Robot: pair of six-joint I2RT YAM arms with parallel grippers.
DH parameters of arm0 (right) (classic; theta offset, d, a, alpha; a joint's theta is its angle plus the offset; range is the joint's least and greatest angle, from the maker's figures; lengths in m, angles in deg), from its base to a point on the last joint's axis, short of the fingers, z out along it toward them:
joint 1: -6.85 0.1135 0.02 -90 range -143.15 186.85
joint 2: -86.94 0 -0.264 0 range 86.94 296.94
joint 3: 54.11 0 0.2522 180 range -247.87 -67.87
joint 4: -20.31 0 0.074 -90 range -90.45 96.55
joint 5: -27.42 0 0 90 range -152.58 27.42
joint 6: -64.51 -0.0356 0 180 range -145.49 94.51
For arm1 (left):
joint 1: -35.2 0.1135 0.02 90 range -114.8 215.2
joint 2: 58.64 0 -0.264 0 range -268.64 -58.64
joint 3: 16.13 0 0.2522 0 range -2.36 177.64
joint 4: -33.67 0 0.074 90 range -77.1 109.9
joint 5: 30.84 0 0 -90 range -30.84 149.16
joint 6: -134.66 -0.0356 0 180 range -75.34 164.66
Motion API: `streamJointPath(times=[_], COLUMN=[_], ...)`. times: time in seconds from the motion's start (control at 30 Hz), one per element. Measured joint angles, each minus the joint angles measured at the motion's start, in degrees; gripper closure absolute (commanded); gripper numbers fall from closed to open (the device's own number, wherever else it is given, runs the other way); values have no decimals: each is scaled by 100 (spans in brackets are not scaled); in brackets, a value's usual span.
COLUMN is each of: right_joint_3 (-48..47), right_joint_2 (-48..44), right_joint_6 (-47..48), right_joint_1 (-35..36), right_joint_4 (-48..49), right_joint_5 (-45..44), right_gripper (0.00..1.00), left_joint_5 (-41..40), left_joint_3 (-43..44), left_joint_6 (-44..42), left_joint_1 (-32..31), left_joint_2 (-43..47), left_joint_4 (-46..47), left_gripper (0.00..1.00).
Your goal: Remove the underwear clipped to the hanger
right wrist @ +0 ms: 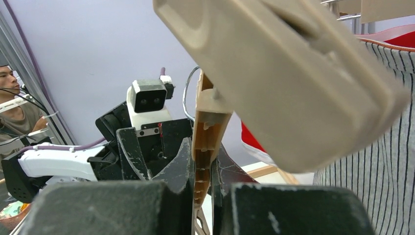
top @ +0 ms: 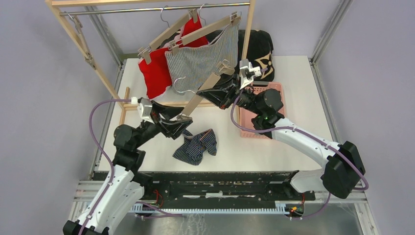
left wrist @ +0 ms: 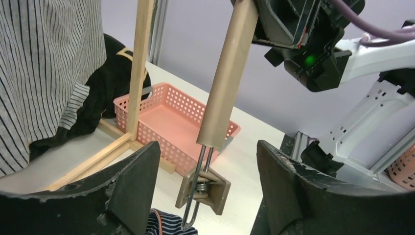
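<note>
Left wrist view crops navy underwear (left wrist: pixel 169 223); left pincer (left wrist: pixel 208 149) spread, right pincer (right wrist: pixel 201 188) clamping hanger (left wrist: pixel 230 73).

- No lettering, label, brand or number is showing legibly in any view.
- The black cushion (top: pixel 258 43) is showing a pale figure on its face in the top view. It is too small and too folded to read as letters.
- A small green light (left wrist: pixel 309 59) is glowing on the right arm's dark housing. It is a plain dot, not a character.
</note>
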Motion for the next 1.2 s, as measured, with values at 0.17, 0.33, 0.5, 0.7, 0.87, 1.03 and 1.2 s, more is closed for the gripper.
streamJointPath(times=[0.17,0.33,0.5,0.7,0.87,1.03,1.2], right_joint_3=[0,0,0,-2,-35,-39,-39], right_joint_2=[0,0,0,26,120,142,149], right_joint_6=[22,17,-9,-72,-153,-367,-396], right_joint_1=[0,0,0,0,0,-17,-24], right_joint_4=[-15,-15,-13,44,92,184,223], right_joint_5=[11,20,66,111,149,269,326], right_gripper=[99,99,99,99,99,99,72], left_joint_5=[-94,-70,0,144,249,522,627], left_joint_3=[151,431,511,511,511,511,511], left_joint_6=[0,0,2,15,72,116,197], left_joint_1=[0,0,0,0,0,0,0], left_joint_2=[15,-61,-267,-474,-535,-544,-566], left_joint_4=[4,35,142,249,367,509,570], left_gripper=[27,36,38,50,82,97,97])
